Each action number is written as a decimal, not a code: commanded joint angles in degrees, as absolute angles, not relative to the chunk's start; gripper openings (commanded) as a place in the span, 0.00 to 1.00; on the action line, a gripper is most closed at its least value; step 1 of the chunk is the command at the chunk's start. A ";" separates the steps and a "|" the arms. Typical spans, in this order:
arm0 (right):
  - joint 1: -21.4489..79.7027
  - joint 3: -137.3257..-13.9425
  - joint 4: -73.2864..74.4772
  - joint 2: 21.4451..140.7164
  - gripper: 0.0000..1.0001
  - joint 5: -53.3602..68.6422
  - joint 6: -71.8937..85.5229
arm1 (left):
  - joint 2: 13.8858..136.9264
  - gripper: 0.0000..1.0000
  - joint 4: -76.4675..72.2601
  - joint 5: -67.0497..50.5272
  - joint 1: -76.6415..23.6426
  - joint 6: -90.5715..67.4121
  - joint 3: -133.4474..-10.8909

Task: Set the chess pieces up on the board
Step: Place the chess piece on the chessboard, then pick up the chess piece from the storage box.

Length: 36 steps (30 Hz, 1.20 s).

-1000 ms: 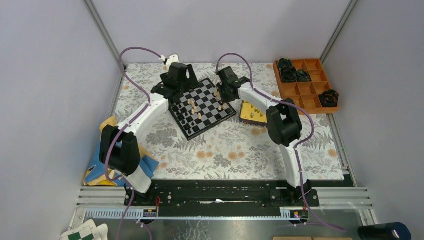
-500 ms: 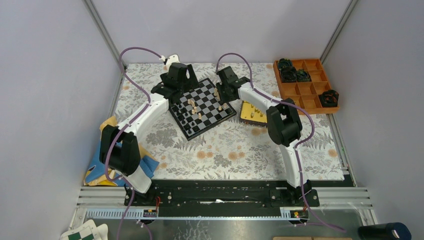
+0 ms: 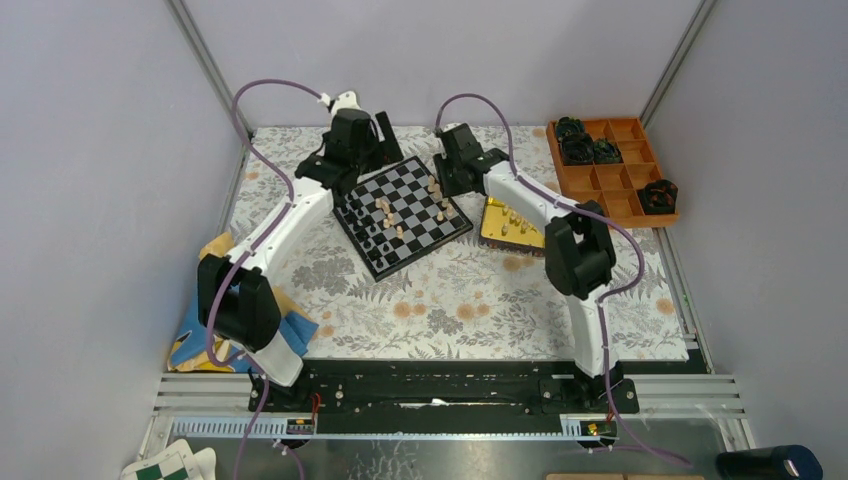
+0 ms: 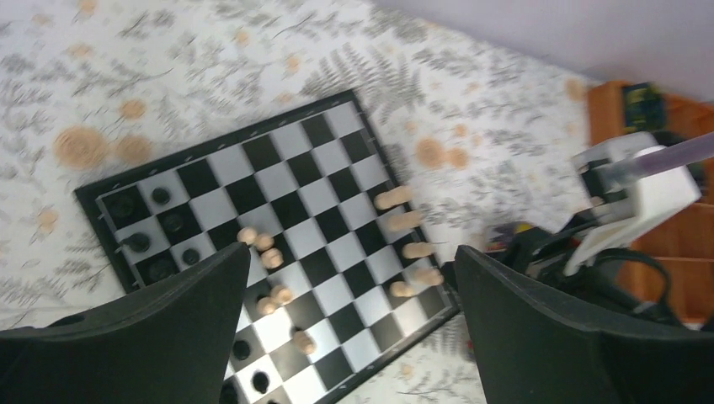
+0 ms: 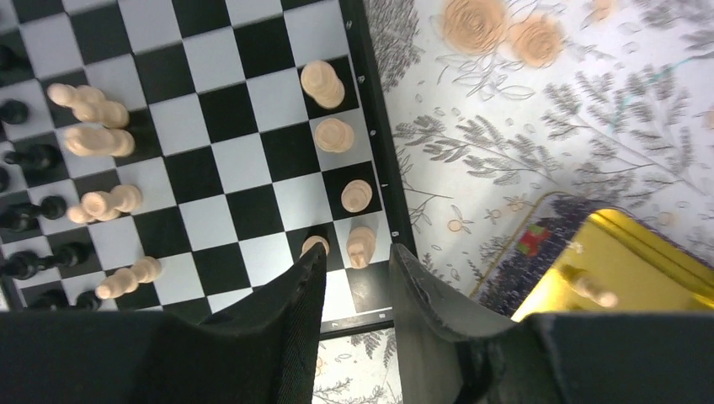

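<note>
Wide-spread left claw [image 4: 354,249] over board [image 4: 286,181], chess pieces [image 4: 410,221] scattered.

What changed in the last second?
Left hand drew back from the board toward the far wall, open. Right hand opened wider and backed off slightly, leaving a tan piece standing at the board's edge. Other pieces, board, tin unchanged.

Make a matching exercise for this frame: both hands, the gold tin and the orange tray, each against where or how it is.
1. left hand
2. right hand
3. gold tin
4. orange tray

A. holds bulky black objects
B. narrowly parted over tan pieces at the edge of the board
C. wide open, raised by the board
D. beside the board, a tan piece in it

Pairs: 1-C, 2-B, 3-D, 4-A
</note>
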<state>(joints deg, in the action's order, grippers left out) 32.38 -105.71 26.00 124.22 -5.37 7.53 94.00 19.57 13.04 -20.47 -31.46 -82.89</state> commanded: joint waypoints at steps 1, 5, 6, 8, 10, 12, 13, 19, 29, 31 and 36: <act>32.38 -103.39 21.36 114.61 0.41 -9.38 8.17 | 92.17 0.99 22.19 5.80 -19.95 -33.03 -91.00; 31.00 -99.25 17.66 111.73 0.42 -12.02 9.41 | 91.36 0.99 24.22 2.84 -19.86 -34.53 -93.90; 30.63 -98.59 17.13 111.56 0.42 -12.79 9.65 | 91.26 0.99 25.05 2.66 -19.86 -34.99 -94.80; 29.70 -96.96 15.87 111.34 0.43 -14.65 10.68 | 90.84 0.99 26.49 2.65 -19.86 -36.15 -95.49; 28.83 -93.82 13.17 110.75 0.43 -16.83 11.92 | 90.44 0.99 27.90 3.71 -19.82 -38.46 -95.54; 27.78 -89.95 9.53 110.05 0.44 -18.88 13.00 | 90.22 0.99 29.52 5.68 -19.86 -40.72 -95.31; 27.20 -88.17 8.14 109.89 0.45 -19.65 13.39 | 90.18 0.99 30.73 7.29 -19.85 -42.50 -95.21; 23.69 -83.50 4.74 113.26 0.45 -21.57 16.39 | 91.97 0.99 37.51 10.84 -20.29 -51.46 -98.86; 23.56 -83.79 1.35 115.21 0.46 -24.64 15.40 | 95.07 0.99 45.69 13.72 -20.20 -53.52 -105.18; 23.49 -83.09 0.74 115.25 0.46 -24.80 15.30 | 95.14 0.99 45.50 13.71 -20.21 -53.51 -104.61; 23.13 -81.57 0.59 114.95 0.46 -25.31 14.70 | 95.10 0.99 45.31 14.61 -20.21 -53.43 -104.22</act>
